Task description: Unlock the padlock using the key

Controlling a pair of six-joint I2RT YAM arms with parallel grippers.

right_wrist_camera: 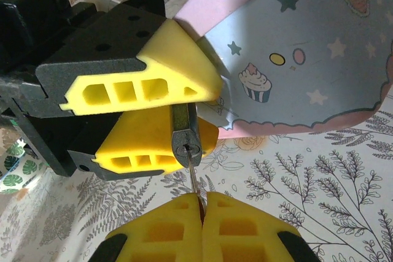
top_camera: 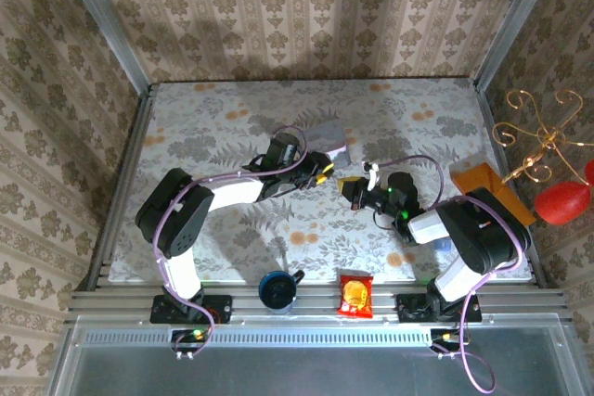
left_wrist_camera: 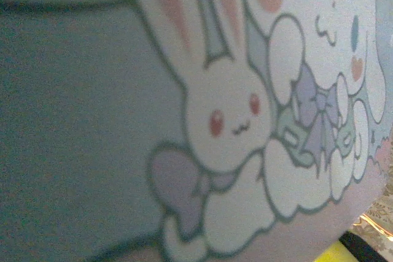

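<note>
Robot test cell in a lab, dressed as a domestic room. The oblong table with grey floral printed covering point(top_camera: 232, 118) is boxed behind and on both sides by flat panels of beige damask wallpaper point(top_camera: 306, 6), held by bare aluminium corner posts point(top_camera: 104, 20). Along the table's near edge a slotted aluminium profile rail point(top_camera: 316, 306) carries two bolted black-and-white robot arms point(top_camera: 232, 194); a gold wire ornament stand point(top_camera: 538, 141) sits beyond the table's right edge.

Behind padlock point(right_wrist_camera: 186, 133) and key point(right_wrist_camera: 194, 182), tin box point(right_wrist_camera: 295, 47)
</note>
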